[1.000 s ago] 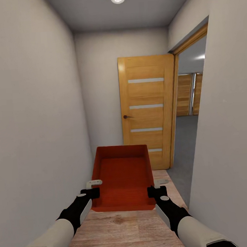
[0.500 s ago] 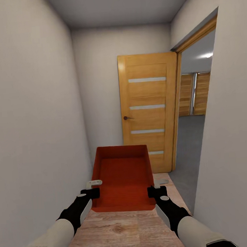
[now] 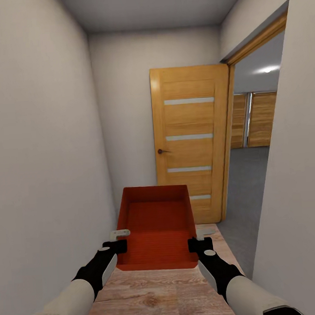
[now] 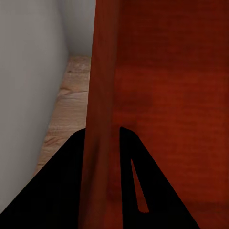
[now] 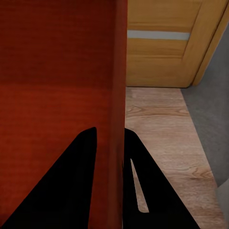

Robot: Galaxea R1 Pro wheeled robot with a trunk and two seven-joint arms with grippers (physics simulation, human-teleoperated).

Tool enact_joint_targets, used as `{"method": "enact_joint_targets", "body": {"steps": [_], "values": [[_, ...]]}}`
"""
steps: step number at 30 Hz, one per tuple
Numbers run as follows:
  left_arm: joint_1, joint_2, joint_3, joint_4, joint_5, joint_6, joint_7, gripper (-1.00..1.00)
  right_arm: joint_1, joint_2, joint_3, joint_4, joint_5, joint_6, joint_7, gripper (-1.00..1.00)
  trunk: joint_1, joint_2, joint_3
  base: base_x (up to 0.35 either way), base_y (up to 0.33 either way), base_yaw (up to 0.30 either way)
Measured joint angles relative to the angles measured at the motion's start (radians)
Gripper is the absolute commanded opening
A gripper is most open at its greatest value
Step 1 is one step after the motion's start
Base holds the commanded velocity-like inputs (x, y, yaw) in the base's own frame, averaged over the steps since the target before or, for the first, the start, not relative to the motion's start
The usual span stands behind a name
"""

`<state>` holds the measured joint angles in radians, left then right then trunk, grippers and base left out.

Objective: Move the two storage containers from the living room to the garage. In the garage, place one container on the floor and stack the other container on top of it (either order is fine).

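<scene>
status: transit through a narrow corridor with pale grey walls and a wood plank floor [image 3: 157, 293].

change over the last 1 second: the open wooden door [image 3: 189, 141] and the doorway [image 3: 255, 146] on the right have grown larger and slid outward in the head view, and the ceiling lamp has left the top of the picture. the container and both arms keep the same place in the picture. this is camera motion: the base is rolling forward, and the load has not shifted in the grip.

load: 1 orange-red storage container [image 3: 155, 228] is carried level in front of the trunk, clear of the plank floor, open side up and empty.

left gripper [image 3: 117, 241]: clamped on the container's left wall. in the left wrist view the thin wall [image 4: 100, 119] runs between the 2 dark fingers [image 4: 57, 191].

right gripper [image 3: 201, 239]: clamped on the container's right wall, which in the right wrist view passes between its fingers [image 5: 71, 186] in the same way.

meaning for the task: the doorway opens onto a grey floor [image 3: 244, 193], judged to be the way on toward the garage. the carry is progressing. placing and stacking are not yet done.

caution: the corridor is tight, and a right turn would likely bring the container near the door frame.
</scene>
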<state>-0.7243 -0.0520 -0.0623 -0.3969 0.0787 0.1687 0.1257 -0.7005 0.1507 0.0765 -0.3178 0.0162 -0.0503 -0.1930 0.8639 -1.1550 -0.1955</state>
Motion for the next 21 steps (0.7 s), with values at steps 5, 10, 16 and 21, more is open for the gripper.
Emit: {"method": "enact_joint_targets", "body": {"steps": [5,10,16,21], "values": [[0.0,0.0,0.0,0.0,0.001,0.001,0.0,-1.0,-0.001,0.0,0.0,0.0,0.0,0.002,0.0,-1.0,0.0,0.0,0.0,0.003,0.0,-0.024],[0.0,0.001,-0.001,0.0,0.001,0.003,0.0,-1.0,0.0,0.001,-0.001,0.0,0.0,0.002,-0.001,-1.0,0.0,0.0,0.0,0.0,0.0,-0.192],[0.0,0.001,-0.001,-0.002,0.0,0.004,0.0,-1.0,0.0,0.001,-0.001,0.0,0.0,0.002,-0.001,-1.0,0.0,0.0,0.0,0.0,0.0,-0.239],[0.0,0.001,-0.001,-0.001,0.0,0.004,0.0,-1.0,0.0,0.001,-0.001,0.0,0.0,0.002,-0.001,-1.0,0.0,0.0,0.0,0.004,0.002,-0.246]]}}
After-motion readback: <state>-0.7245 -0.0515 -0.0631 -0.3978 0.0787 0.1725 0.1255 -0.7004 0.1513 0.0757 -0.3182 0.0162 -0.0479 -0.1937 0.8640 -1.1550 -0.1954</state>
